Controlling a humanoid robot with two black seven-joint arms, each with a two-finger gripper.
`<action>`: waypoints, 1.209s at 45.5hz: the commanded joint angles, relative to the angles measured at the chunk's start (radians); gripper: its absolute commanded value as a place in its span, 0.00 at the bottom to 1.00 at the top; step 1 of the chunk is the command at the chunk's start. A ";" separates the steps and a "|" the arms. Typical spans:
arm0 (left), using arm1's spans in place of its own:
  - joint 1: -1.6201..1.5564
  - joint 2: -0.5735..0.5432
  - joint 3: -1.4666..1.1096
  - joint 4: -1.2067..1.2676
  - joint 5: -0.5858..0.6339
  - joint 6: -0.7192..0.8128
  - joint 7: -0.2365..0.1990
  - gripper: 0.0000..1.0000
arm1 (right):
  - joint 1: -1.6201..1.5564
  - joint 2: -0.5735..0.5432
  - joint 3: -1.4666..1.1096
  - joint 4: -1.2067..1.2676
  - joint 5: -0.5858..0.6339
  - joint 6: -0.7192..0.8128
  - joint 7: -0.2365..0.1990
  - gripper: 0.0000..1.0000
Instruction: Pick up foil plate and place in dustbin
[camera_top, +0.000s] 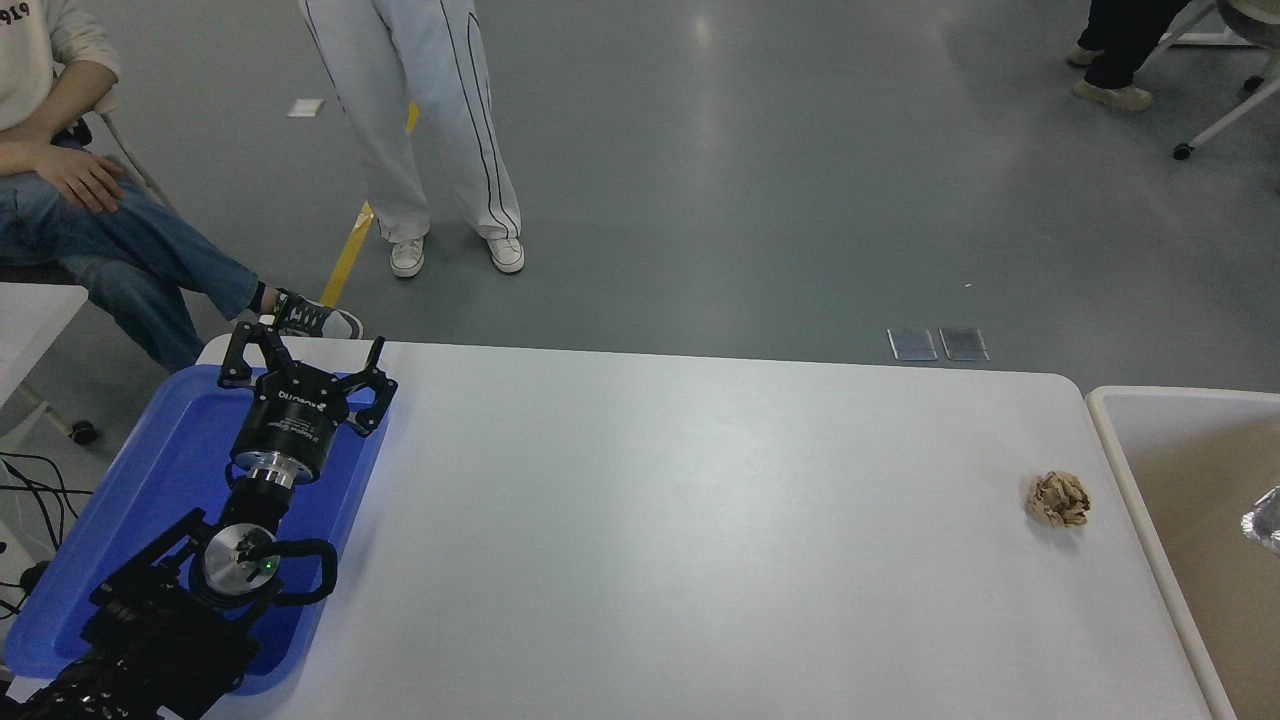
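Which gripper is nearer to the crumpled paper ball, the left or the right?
Only the left gripper is visible, over the blue tray at the table's far-left end, far from the paper ball near the right edge. The right gripper is not in view.

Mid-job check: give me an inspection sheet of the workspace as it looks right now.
Surface: white table, mostly bare.
Job's things: foil plate, only a silver corner showing at the right edge, within the dustbin outline; what holds or supports it is out of frame.
Clutter: crumpled paper ball near the dustbin; blue tray at left.
Hands: left hand open, parked over the tray; right not in view.
Cables: black cables left of the tray.
Surroundings: one seated person, one standing person, a third person's legs at the top right.
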 joint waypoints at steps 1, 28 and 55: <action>0.000 0.000 0.000 0.000 0.000 0.001 0.000 1.00 | -0.112 0.106 0.050 -0.071 0.056 -0.265 -0.001 0.00; 0.000 0.000 0.000 0.000 0.000 0.001 0.000 1.00 | -0.167 0.236 0.053 -0.184 0.087 -0.374 -0.001 0.00; 0.000 0.000 0.000 0.000 0.000 0.000 0.000 1.00 | -0.164 0.239 0.039 -0.186 0.082 -0.392 0.002 0.73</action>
